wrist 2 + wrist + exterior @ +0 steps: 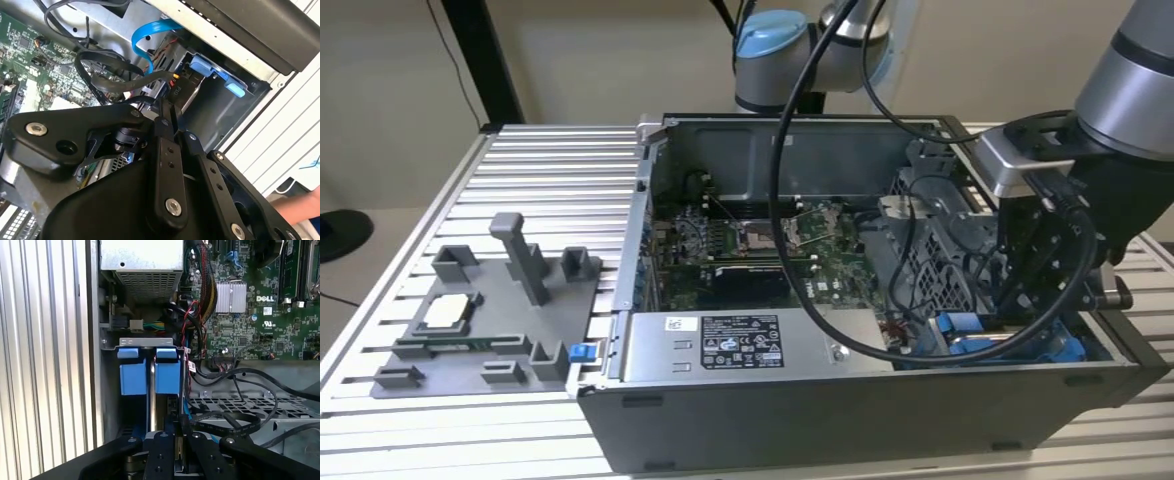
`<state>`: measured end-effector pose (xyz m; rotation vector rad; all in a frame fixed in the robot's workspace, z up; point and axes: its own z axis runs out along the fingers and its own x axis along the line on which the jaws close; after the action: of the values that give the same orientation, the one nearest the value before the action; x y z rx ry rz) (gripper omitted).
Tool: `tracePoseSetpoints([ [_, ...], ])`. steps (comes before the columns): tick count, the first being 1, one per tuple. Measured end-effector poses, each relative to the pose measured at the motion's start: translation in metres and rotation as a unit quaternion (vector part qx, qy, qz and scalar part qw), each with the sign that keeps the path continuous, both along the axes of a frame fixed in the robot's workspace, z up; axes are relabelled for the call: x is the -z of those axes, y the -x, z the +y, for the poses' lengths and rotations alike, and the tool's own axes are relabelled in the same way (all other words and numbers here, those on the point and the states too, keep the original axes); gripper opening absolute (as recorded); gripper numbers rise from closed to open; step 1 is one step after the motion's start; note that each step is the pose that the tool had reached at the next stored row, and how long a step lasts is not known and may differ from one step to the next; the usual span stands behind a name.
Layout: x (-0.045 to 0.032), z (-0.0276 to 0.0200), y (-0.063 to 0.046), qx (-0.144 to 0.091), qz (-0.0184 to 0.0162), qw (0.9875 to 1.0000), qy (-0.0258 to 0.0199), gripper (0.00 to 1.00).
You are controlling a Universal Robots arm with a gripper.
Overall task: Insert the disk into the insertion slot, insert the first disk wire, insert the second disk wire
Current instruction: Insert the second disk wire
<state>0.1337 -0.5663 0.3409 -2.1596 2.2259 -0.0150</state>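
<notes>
The disk [167,376] stands edge-on in the insertion slot [109,390] at the case's front corner, with its blue bracket tabs [202,65] showing. My gripper [180,442] hangs just above it, shut on the black plug of a disk wire [150,77] that loops back toward the motherboard. In the second wrist view the gripper [167,107] has its black fingers [165,150] meeting right beside the disk's connector end. In the exterior view my arm [1134,90] reaches down into the case's near corner on the exterior view's right, by the blue parts [961,326].
A light blue flat cable [145,40] curls beside the slot. The power-supply box [734,345], motherboard [761,240] and perforated cage [941,262] crowd the case. Loose black cables [235,422] lie over the cage. A grey fixture [480,320] stands on the table at the exterior view's left.
</notes>
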Motion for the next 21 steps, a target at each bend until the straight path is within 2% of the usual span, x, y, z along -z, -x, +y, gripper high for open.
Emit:
tracePoseSetpoints([
  [8,-0.0027,0.0001,0.0,0.0,0.0,1.0,-0.0003,0.0],
  [21,-0.0005,0.002,0.0,0.0,-0.0005,1.0,-0.0002,0.0],
])
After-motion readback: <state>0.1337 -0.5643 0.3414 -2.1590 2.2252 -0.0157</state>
